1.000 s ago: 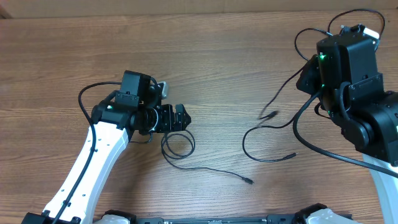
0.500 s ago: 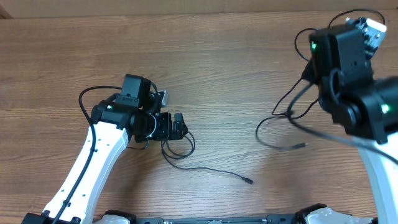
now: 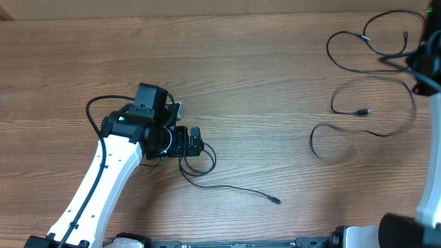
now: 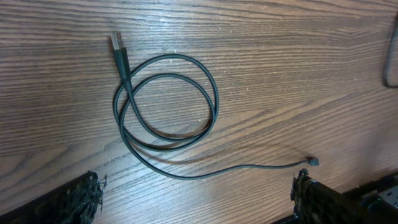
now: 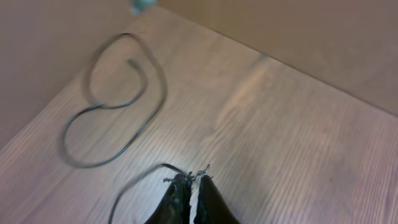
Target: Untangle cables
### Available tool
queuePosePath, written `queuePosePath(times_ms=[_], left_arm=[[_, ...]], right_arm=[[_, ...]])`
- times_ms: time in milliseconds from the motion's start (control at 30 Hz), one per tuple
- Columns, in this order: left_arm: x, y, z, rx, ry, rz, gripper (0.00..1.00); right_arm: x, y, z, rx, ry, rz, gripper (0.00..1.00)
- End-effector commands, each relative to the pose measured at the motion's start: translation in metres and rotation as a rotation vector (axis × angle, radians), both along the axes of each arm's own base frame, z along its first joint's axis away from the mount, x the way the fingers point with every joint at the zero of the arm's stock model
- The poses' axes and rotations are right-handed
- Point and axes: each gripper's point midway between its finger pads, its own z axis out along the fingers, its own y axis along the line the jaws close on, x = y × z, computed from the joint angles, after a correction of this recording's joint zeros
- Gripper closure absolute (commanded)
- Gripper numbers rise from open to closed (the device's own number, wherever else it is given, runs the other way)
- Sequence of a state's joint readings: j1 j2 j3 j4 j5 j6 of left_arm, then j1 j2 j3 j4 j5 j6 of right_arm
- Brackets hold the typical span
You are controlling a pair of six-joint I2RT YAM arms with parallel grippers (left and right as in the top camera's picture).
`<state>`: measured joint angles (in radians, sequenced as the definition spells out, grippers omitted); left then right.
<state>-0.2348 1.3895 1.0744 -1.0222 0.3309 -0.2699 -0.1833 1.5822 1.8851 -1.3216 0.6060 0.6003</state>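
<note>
Left gripper (image 3: 195, 142) stood with jaws fully apart, holding nothing, just above a coiled cable (image 4: 214, 106) that lay flat on the wooden table (image 3: 262, 83). Right gripper (image 5: 193, 186) was pinched closed on a second cable (image 3: 311, 142). Its blurred loops spread over the table's right side, well apart from the coil.

- A thin black cable (image 4: 215, 107) lies double-looped on the wooden table (image 4: 298, 62).
- Its flat plug (image 4: 117, 42) points to the far side.
- Its tail runs right to a small connector (image 4: 313, 161).
- The claw (image 4: 196, 200) fingers (image 4: 74, 202) stand wide apart, near side.
</note>
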Motion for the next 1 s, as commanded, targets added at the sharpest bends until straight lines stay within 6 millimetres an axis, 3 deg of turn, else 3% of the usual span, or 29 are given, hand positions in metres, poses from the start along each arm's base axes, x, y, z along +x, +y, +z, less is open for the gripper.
queuePosePath(times_ms=[0,100,267,433,533,600,633,967], left_arm=[[0.006,0.003,0.01,0.018,-0.045,0.006,0.0],[0.006,0.003,0.01,0.017,-0.045,0.006,0.0],[0.008,0.002,0.01,0.015,-0.051,0.005,0.01],[0.007,0.003,0.01,0.015,-0.048,0.005,0.0],[0.008,0.002,0.01,0.015,-0.05,0.005,0.01],[0.008,0.002,0.01,0.015,-0.05,0.005,0.0],[0.008,0.002,0.01,0.015,-0.05,0.005,0.01],[0.005,0.002,0.01,0.004,-0.024,0.042,0.0]], right_arm=[[0.003,-0.04,-0.029,0.063,0.044,-0.094,0.96],[0.01,-0.047,-0.062,0.201,0.076,-0.088,0.95],[0.018,-0.032,-0.115,0.427,0.168,-0.04,0.77],[0.014,-0.02,-0.148,0.511,0.271,-0.039,0.41],[0.011,-0.015,-0.158,0.542,0.297,-0.037,0.24],[0.012,-0.013,-0.159,0.556,0.297,-0.033,0.04],[0.012,-0.012,-0.159,0.559,0.297,-0.032,0.0],[0.009,-0.015,-0.164,0.547,0.318,-0.043,0.0]])
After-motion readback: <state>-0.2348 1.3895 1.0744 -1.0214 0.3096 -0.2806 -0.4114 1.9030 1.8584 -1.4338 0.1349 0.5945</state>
